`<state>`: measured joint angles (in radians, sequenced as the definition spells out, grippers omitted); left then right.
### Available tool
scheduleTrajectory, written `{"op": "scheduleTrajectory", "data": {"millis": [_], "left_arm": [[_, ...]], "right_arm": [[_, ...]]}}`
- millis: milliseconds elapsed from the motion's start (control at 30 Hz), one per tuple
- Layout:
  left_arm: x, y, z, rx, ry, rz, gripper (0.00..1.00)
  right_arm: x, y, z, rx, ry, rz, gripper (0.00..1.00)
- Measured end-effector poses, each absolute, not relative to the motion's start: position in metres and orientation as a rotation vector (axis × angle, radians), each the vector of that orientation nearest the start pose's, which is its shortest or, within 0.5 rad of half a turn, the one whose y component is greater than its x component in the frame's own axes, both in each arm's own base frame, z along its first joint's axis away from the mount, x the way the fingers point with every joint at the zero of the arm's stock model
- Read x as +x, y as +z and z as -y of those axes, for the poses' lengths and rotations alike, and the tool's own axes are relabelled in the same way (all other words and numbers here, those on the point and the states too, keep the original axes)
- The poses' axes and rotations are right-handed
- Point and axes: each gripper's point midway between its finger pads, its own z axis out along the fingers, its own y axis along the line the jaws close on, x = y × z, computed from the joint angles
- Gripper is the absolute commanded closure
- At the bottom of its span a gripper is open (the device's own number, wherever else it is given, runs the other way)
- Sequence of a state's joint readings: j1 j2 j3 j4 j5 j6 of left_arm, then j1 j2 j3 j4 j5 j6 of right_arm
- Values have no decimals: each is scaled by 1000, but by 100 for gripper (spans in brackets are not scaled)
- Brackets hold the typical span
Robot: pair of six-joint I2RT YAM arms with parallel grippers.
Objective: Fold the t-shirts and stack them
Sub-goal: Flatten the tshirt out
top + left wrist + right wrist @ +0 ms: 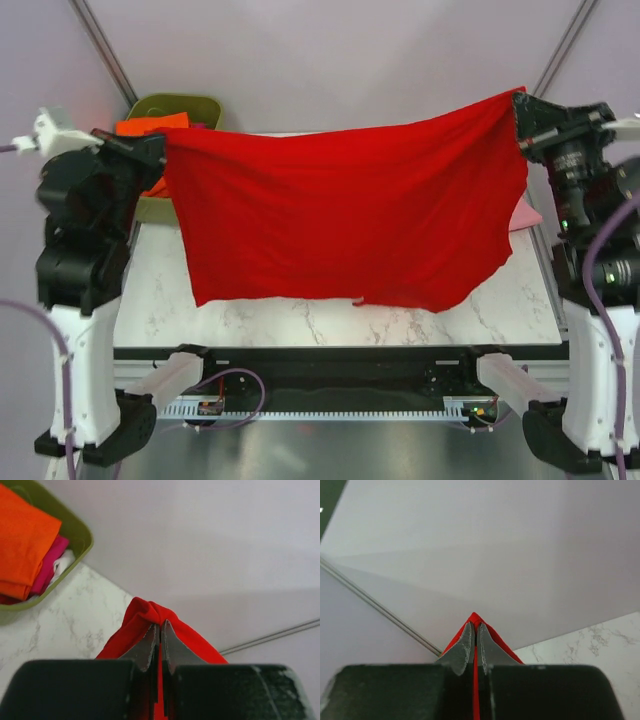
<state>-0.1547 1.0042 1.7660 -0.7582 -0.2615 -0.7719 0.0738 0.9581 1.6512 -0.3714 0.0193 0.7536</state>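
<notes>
The bright red t-shirt (345,210) hangs spread wide above the marble table, stretched between both grippers. My left gripper (160,148) is shut on its left top corner; the left wrist view shows red cloth (150,615) bunched over the closed fingertips (150,642). My right gripper (520,112) is shut on its right top corner; the right wrist view shows a red fold (476,617) pinched between the fingertips (465,642). A light pink cloth (527,216) peeks out on the table behind the red shirt's right edge; most of it is hidden.
An olive-green tub (170,105) stands at the table's back left, holding folded orange cloth (22,540), magenta cloth (50,562) and something white. Marble table (300,320) lies below the hanging shirt. Pale walls surround the table.
</notes>
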Motion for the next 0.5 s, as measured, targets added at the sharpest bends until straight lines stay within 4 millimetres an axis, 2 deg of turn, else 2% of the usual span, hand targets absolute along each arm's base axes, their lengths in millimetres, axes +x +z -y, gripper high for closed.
{"op": "scheduleTrajectory", "data": {"millis": [67,133,200,233,300,367,400,433,500], "left_arm": [[296,485,29,-701,-481,-1540,98],[333,437,34,-730,-427,-1665,98],[370,388,40,-758,-386,-1793,98],[386,365,42,-775,-368,-1854,98],[414,335,46,-794,-366,-1942,98],[441,325,47,-807,-378,-1980,98],[456,331,46,-807,-393,-1975,98],[470,344,46,-798,-415,-1947,98],[491,381,45,-768,-472,-1868,98]], "right_arm": [[302,561,-50,459,694,-1283,100],[346,530,-55,485,682,-1385,100],[391,490,-59,517,671,-1498,100],[414,464,-59,546,662,-1563,100],[447,425,-57,598,666,-1672,100],[472,405,-51,648,689,-1732,100],[485,405,-47,661,719,-1746,100],[497,412,-43,667,748,-1733,100],[517,446,-34,652,822,-1663,100]]}}
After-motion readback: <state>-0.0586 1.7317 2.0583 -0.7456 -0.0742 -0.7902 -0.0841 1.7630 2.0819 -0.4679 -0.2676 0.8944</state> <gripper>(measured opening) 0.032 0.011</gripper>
